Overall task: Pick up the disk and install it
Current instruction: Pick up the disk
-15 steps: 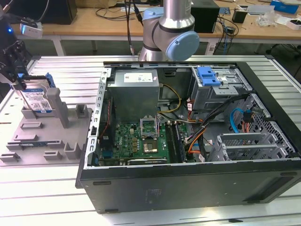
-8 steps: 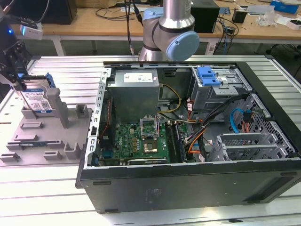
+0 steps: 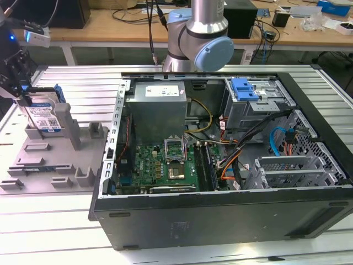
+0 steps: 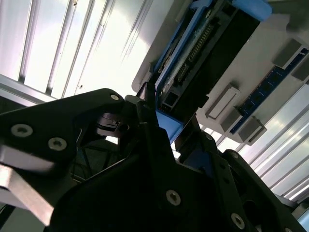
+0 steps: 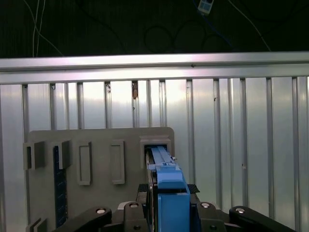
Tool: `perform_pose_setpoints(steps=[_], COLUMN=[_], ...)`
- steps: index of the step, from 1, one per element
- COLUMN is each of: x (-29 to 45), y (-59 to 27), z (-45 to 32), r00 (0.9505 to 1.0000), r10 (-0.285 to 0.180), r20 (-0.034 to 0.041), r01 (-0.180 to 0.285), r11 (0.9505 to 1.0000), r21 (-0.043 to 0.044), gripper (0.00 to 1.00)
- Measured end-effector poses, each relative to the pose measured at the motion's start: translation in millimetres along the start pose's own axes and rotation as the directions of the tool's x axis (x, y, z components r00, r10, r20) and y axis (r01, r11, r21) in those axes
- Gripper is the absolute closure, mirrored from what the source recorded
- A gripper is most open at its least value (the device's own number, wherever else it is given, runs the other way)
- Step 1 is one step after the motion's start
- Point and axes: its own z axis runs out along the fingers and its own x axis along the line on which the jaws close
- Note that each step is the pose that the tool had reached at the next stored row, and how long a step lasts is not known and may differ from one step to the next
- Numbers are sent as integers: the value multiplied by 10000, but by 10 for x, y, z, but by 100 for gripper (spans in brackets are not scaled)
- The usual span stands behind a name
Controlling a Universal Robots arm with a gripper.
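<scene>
About to grip the disk: my gripper is part open around its upper edge, jaws either side of the blue bracket, which sits squarely between them in both wrist views.

Disk location: on edge, upright, in a slot of the grey fixture on the slatted aluminium table, at the exterior view's left. Open computer case is well apart from it, toward the exterior view's right. Can't tell whether the lower edge is seated in the slot or just clear of it.

Step in hand, as I read it: pickup from the fixture.

Notes for doing it cleanly:
- pull along the slot axis, no sideways drift, or the bracket will likely bind on the slot walls
- keep the disk vertical; any tilt probably levers against the fixture
- grip will be on plastic, so I'd expect some flex; go slow and watch for slip
- bracket looks centred in the jaws, so no realigning needed in my judgement
</scene>
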Motion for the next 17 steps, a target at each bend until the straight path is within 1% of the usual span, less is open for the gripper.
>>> perform_pose_setpoints(steps=[9, 10, 17], x=[0, 0, 0], y=[0, 0, 0], z=[6, 6, 8], r00=[10000, 10000, 10000], r10=[0, 0, 1], r20=[1, 1, 0], r01=[0, 0, -1], r11=[10000, 10000, 10000], r21=[1, 1, 1], gripper=[61, 63, 63])
